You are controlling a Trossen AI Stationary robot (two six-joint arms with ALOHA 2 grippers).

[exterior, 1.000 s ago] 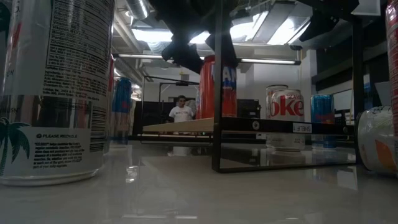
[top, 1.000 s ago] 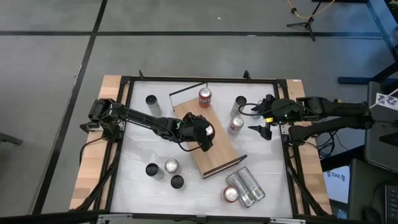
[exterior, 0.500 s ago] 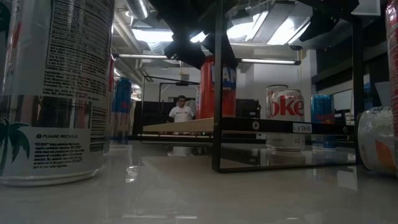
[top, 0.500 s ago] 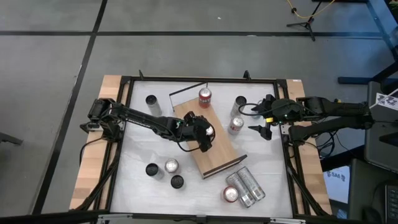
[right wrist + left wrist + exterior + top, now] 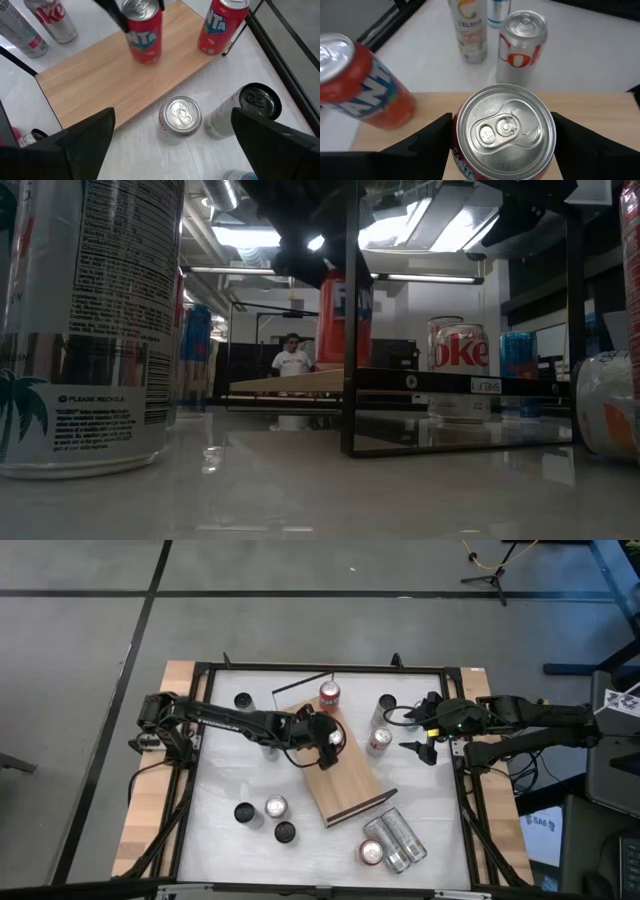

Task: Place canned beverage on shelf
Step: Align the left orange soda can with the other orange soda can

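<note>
On table centre, L gripper (image 5: 328, 739) clamps red Fanta can (image 5: 143, 35) upright over shelf (image 5: 352, 783), likely for placing beside second Fanta can (image 5: 329, 695); at R edge, R gripper (image 5: 421, 748) waits, fingers apart.

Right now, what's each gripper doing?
Left gripper: shut on a red Fanta can above the shelf.
Right gripper: open, empty, near the table's right edge.
</note>
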